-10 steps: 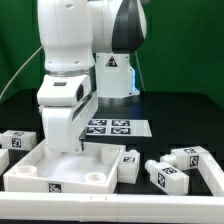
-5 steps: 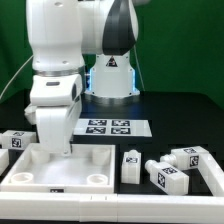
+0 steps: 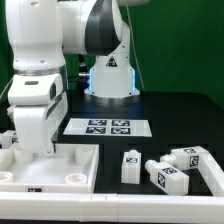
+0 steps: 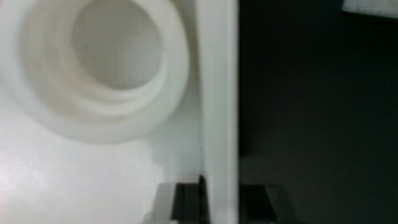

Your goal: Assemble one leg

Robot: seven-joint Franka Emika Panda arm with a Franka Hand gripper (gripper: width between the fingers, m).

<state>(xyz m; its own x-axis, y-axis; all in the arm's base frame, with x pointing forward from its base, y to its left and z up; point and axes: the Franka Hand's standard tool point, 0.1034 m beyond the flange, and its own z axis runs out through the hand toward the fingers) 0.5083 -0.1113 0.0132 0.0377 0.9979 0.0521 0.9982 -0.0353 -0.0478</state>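
Observation:
My gripper (image 3: 36, 148) stands over the far rim of the large white panel (image 3: 70, 172) at the exterior view's left. In the wrist view the panel's raised rim (image 4: 215, 100) runs between my two dark fingers (image 4: 185, 204), and my gripper (image 4: 217, 192) is shut on that rim. A round socket (image 4: 98, 60) of the panel shows beside it. One leg (image 3: 130, 165), a short white post with a tag, lies flat to the right of the panel. More legs (image 3: 166, 178) lie further right, apart from my gripper.
The marker board (image 3: 105, 127) lies flat behind the panel, in front of the robot base (image 3: 110, 75). Another white tagged part (image 3: 6, 140) shows at the far left edge. A long white part (image 3: 205, 170) lies at the right edge.
My arm has moved to the exterior view's left, and the panel has slid left with it. The legs at the right have stayed where they were.

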